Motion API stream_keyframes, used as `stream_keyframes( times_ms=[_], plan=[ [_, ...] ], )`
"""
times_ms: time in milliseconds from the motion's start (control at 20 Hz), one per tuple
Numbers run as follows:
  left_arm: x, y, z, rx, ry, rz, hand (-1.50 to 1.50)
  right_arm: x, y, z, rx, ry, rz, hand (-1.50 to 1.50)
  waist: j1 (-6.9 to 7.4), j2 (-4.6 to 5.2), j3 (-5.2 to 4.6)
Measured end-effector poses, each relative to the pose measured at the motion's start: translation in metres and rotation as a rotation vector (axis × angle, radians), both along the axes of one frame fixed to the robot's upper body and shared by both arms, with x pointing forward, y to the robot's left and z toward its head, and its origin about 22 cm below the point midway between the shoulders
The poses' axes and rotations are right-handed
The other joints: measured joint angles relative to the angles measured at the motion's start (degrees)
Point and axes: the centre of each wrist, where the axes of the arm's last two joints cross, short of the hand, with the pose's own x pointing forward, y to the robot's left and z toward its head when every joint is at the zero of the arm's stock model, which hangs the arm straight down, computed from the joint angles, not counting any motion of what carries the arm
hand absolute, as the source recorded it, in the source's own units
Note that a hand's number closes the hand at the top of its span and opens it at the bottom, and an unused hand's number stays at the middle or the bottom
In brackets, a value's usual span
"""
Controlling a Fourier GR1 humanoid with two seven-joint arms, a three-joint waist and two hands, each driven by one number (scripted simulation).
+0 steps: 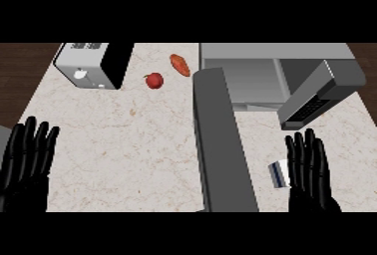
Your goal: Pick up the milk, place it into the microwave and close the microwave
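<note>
At the lower left edge of the view you see your left hand (pixel 26 154), fingers straight and spread, pointing up and holding nothing. Up and to its right, near the far left corner of the pale stone counter (pixel 125 139), stands a silver and black toaster (pixel 87 64). Further right a small red fruit (pixel 154 80) lies on the counter, with an orange, elongated vegetable (pixel 180 64) just beyond it, the two close but apart. Next comes the microwave door (pixel 221 144), swung wide open and running as a long grey slab from the microwave (pixel 273 52) toward you. The grey cavity shows behind it, and the keypad panel (pixel 313 102) juts out at the microwave's right side. Right of the door, on the counter outside the microwave, sits the milk (pixel 278 173), a small white and blue carton. Your right hand (pixel 309 164) is just beside it, fingers straight and uncurled, covering the carton's right edge; you cannot tell whether they touch.
</note>
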Motion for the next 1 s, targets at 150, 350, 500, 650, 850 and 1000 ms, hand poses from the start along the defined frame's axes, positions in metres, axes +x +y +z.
stream_keyframes(
  times_ms=[150,350,500,650,850,1000],
  plan=[
    [-0.015,0.006,-0.008,0.001,0.002,-0.003,-1.5,0.001,0.0,-0.006,-0.016,0.0,-0.048,-1.5,0.09,-0.03,0.0],
    [-0.026,0.003,-0.01,-0.003,0.007,0.0,-1.5,-0.001,0.0,-0.014,-0.062,0.0,-0.145,-1.5,0.06,-0.06,-0.01],
    [-0.037,0.0,-0.013,-0.004,0.007,0.001,-1.5,0.001,-0.001,-0.021,-0.089,0.003,-0.213,-1.5,0.14,-0.09,-0.01],
    [-0.041,0.003,-0.015,-0.002,0.007,0.005,-1.5,0.006,-0.008,-0.028,-0.109,0.003,-0.257,-1.5,0.08,-0.14,0.01],
    [-0.048,0.001,-0.019,-0.001,0.019,0.002,-1.5,0.007,-0.014,-0.041,-0.111,0.014,-0.317,-1.5,0.06,-0.15,-0.06],
    [-0.053,-0.001,-0.016,0.006,0.018,0.003,-1.5,0.012,-0.024,-0.054,-0.112,0.028,-0.34,-1.5,0.07,-0.17,-0.08]
  ],
)
